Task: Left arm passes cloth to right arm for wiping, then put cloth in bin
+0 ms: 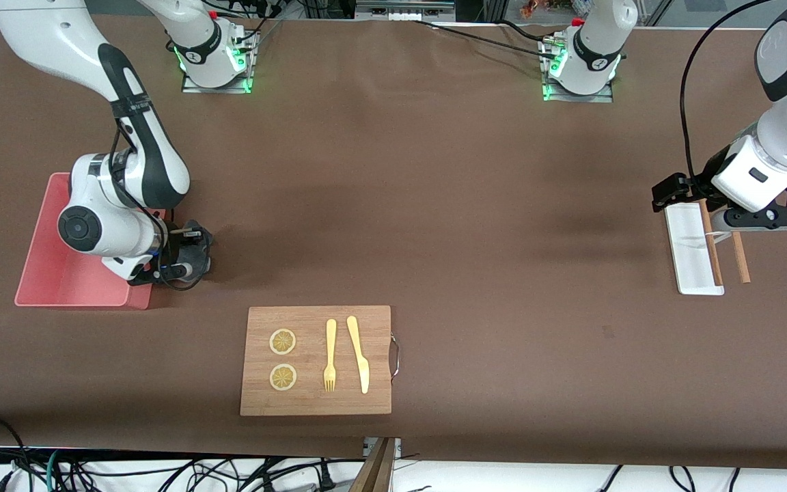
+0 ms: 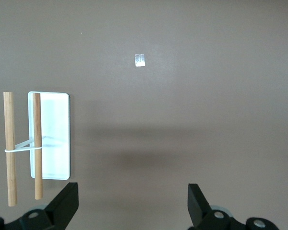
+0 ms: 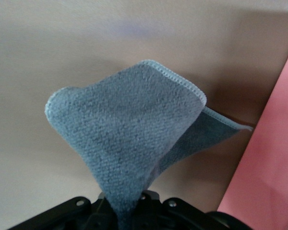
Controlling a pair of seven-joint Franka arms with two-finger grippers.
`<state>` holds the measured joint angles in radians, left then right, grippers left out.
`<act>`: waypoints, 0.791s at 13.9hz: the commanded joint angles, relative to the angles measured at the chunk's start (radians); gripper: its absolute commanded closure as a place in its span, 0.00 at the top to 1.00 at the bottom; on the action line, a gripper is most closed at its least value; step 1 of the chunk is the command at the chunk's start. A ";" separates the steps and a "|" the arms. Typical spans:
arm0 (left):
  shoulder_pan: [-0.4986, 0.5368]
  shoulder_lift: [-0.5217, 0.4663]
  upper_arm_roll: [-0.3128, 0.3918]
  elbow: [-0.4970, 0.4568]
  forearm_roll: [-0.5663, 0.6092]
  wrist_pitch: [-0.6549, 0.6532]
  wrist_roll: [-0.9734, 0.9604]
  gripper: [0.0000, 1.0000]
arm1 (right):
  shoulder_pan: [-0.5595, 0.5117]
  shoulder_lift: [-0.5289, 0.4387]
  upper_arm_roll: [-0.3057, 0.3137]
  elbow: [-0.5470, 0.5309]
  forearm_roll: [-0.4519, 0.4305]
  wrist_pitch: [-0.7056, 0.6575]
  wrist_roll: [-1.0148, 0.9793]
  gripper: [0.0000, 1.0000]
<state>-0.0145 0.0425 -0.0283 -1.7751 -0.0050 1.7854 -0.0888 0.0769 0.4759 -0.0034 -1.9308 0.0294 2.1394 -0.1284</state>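
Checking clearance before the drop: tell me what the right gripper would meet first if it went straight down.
Probably bare table: the right gripper, shut on the cloth, points down just beside the bin, not over it. Depth is uncertain.

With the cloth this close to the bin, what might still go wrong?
1. The right gripper holds the cloth beside the pink bin, above bare table; released here, it would probably miss.
2. The cloth hangs loose and might catch the bin's wall while crossing.
The left gripper waits, open, above bare table beside the white tray.
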 commanded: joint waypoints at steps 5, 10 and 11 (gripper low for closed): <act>0.001 -0.007 -0.016 0.019 0.022 -0.079 -0.060 1.00 | 0.012 0.043 0.016 -0.005 0.003 0.097 0.085 0.00; 0.004 -0.024 -0.030 0.022 0.007 -0.092 -0.062 1.00 | 0.034 -0.012 0.016 -0.028 0.003 0.142 0.158 0.00; 0.004 -0.020 -0.028 0.023 0.007 -0.086 -0.060 1.00 | 0.034 -0.063 0.011 -0.062 0.003 0.146 0.156 0.00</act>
<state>-0.0141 0.0291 -0.0568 -1.7623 -0.0050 1.7094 -0.1473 0.1134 0.5107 0.0126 -1.9314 0.0302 2.2749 0.0143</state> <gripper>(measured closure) 0.000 0.952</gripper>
